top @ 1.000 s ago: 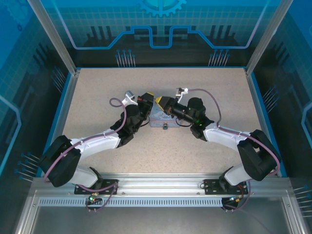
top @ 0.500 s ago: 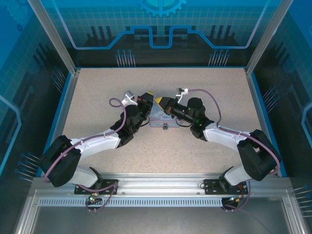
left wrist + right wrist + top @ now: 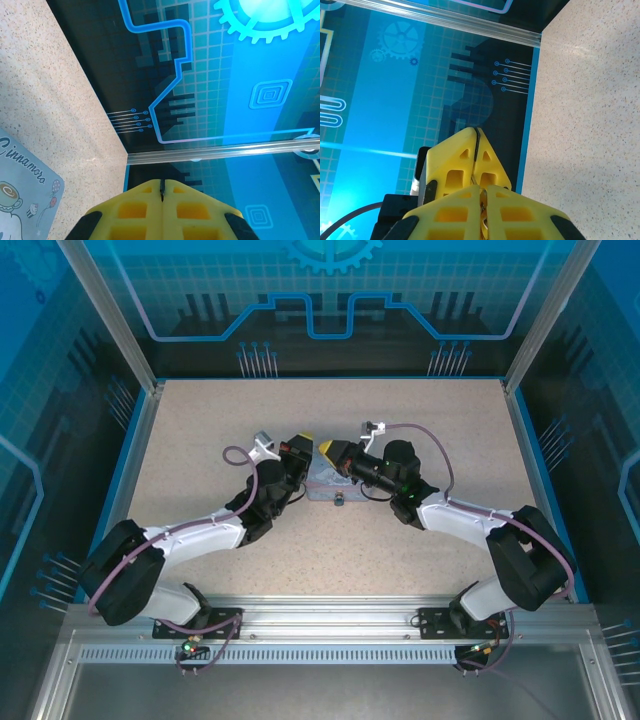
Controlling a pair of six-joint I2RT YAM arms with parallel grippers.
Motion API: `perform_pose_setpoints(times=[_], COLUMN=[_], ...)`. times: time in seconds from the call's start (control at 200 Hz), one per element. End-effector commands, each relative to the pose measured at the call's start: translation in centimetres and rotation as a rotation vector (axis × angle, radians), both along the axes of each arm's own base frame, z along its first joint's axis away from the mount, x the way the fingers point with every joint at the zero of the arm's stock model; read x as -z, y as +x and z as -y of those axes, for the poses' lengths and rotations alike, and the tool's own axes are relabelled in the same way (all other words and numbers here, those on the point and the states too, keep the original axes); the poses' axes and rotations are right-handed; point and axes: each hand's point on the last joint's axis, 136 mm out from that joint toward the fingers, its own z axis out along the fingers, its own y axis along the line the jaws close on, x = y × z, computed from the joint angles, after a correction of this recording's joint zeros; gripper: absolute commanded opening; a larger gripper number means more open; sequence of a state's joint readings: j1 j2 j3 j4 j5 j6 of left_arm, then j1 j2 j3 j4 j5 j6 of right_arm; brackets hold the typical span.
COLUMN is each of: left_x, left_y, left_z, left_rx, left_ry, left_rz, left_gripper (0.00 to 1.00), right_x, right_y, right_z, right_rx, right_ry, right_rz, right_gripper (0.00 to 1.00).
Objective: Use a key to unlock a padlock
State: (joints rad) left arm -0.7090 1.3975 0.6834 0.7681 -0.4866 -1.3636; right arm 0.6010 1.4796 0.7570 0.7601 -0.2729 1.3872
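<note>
The left gripper [image 3: 161, 192] is pressed shut with only a dark sliver of the key [image 3: 161, 187] peeping from the seam at its tips. The right gripper [image 3: 481, 194] meets it tip to tip over the far edge of the tin [image 3: 325, 487] and is closed on a brassy glint that I take for the key [image 3: 481, 204]. With so little of the key held and the keyhole hidden, a push slightly off line would likely twist the key between the pads or pop the padlock loose, dropping it onto the tin or the table [image 3: 430, 420].
</note>
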Motion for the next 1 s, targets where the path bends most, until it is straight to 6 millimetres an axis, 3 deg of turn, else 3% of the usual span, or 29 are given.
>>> perform_pose_setpoints(times=[0.0, 0.09, 0.38, 0.465, 0.525, 0.605, 0.75, 0.87, 0.995], left_x=[0.5, 0.6, 0.4, -0.2, -0.7, -1.2, -1.8, -1.9, -1.0], left_y=[-0.5, -0.5, -0.5, -0.8, -1.0, -1.5, -2.6, -3.7, -5.1], left_z=[-0.6, -0.5, -0.5, -0.7, -0.9, -1.6, -3.6, -4.9, -4.7], left_rx=[-0.026, -0.024, -0.02, -0.015, -0.009, -0.003, 0.028, 0.095, 0.23], left_ry=[-0.003, -0.004, 0.002, 0.021, 0.048, 0.098, 0.203, 0.346, 0.508], left_rz=[-0.014, -0.015, -0.012, 0.001, 0.009, 0.007, -0.006, -0.023, -0.033], left_gripper=[0.0, 0.0, 0.0, 0.5, 0.68, 0.85, 0.98, 0.99, 0.99], right_x=[-1.3, -1.2, -1.4, -1.1, -0.8, -0.4, 0.5, 1.4, 2.7], right_y=[0.6, 0.6, 0.4, 0.3, 0.2, 0.0, -0.7, -1.4, -1.8], right_z=[0.2, 0.2, 0.6, 1.2, 1.8, 2.7, 4.5, 6.3, 9.0], right_rx=[0.017, 0.012, 0.01, 0.017, 0.024, 0.031, 0.036, 0.041, 0.07], right_ry=[0.02, 0.021, 0.027, 0.017, 0.003, -0.014, -0.057, -0.11, -0.173], right_rz=[0.052, 0.049, 0.056, 0.053, 0.049, 0.04, 0.021, -0.005, -0.051], right_gripper=[0.05, 0.0, 0.0, 0.0, 0.0, 0.0, 0.0, 0.0, 0.0])
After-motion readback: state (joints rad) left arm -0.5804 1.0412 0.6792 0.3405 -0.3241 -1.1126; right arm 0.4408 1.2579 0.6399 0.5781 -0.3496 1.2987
